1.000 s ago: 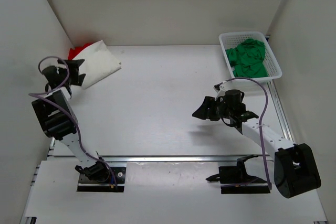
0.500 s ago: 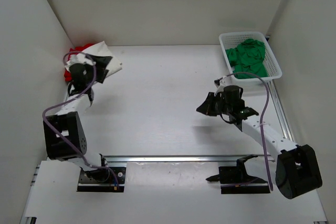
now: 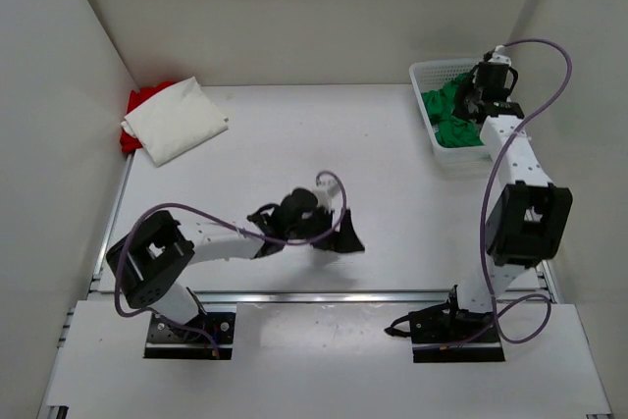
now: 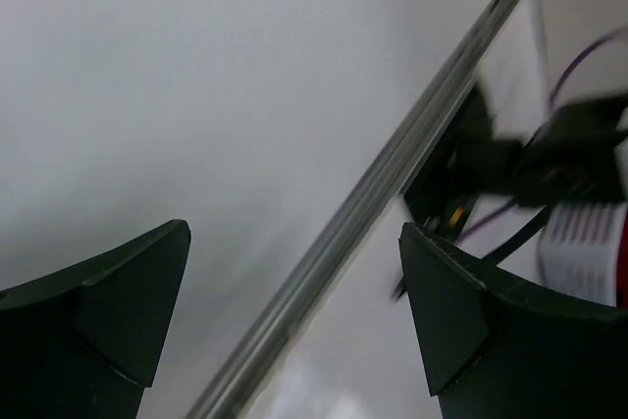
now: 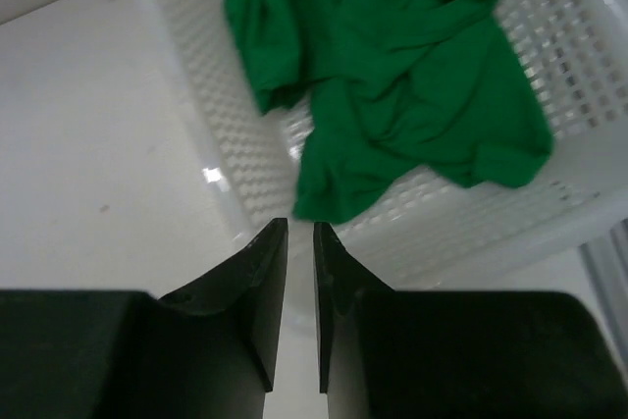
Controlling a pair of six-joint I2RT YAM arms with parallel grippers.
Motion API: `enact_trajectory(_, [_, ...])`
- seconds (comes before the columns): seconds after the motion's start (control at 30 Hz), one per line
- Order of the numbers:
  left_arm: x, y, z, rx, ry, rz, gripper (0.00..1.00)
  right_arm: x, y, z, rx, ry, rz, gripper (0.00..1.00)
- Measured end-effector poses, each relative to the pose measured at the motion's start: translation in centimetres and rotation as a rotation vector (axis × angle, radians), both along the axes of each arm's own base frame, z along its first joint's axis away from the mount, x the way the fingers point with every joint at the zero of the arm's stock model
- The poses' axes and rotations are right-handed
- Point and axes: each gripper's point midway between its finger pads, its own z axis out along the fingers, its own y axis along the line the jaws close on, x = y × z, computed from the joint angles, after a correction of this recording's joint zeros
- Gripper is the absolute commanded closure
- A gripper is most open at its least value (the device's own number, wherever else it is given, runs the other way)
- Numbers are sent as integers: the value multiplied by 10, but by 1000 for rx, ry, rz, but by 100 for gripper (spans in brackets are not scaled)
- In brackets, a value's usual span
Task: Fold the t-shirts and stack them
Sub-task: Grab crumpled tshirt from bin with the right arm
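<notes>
A green t-shirt (image 3: 453, 113) lies crumpled in the white mesh basket (image 3: 437, 69) at the back right. My right gripper (image 3: 478, 97) hangs over that basket; in its wrist view the gripper (image 5: 301, 225) shows only a narrow slit between its fingers, with nothing in it, just short of the green t-shirt (image 5: 392, 76). A folded white t-shirt (image 3: 177, 120) lies on a red t-shirt (image 3: 140, 102) in the back left corner. My left gripper (image 3: 339, 235) is low over the middle front of the table, wide open and empty (image 4: 294, 233).
The basket's wall (image 5: 235, 144) faces the right fingers. A metal rail (image 3: 324, 293) runs along the table's front edge, seen slanting in the left wrist view (image 4: 392, 183). The right arm's base and cables (image 4: 530, 164) lie beyond it. White walls enclose the table.
The left arm swung from the shirt pile at the back left to the middle front. The right arm moved from mid-table up to the basket, and its jaws went from wide to nearly together.
</notes>
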Motion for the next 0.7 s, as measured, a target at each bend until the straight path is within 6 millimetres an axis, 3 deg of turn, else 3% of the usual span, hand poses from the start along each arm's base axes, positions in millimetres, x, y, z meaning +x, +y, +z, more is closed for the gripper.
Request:
enact_trajectory(0.07, [-49, 10, -49, 94, 87, -84, 1, 19, -30, -13, -47, 57, -68, 91])
enact_trajectory(0.1, [-70, 16, -68, 140, 125, -127, 1, 32, -40, -20, -68, 80, -83, 90])
enact_trajectory(0.13, [-83, 20, -80, 174, 147, -154, 2, 47, -47, -27, -83, 98, -89, 87])
enact_trajectory(0.17, [-89, 17, -80, 169, 146, -185, 1, 60, -51, -35, -89, 109, -88, 81])
enact_trajectory(0.23, [-87, 13, -74, 162, 116, -204, 2, 80, -60, -59, -98, 142, -84, 62])
enact_trajectory(0.3, [-79, 14, -69, 156, 90, -196, 1, 85, -64, -86, -93, 190, -68, 54])
enact_trajectory(0.4, [-60, 25, -58, 132, 61, -146, 2, 86, -78, -124, -81, 274, -71, 50])
enact_trajectory(0.5, [-45, 36, -49, 110, 45, -98, 1, 101, -93, -143, -83, 307, -81, 50])
enact_trajectory(0.63, [-44, 37, -51, 111, 50, -102, 2, 122, -103, -158, -93, 314, -83, 59])
enact_trajectory(0.67, [-45, 36, -53, 112, 56, -107, 1, 124, -102, -161, -94, 319, -78, 77])
enact_trajectory(0.7, [-46, 36, -55, 114, 61, -111, 2, 126, -100, -164, -93, 326, -72, 85])
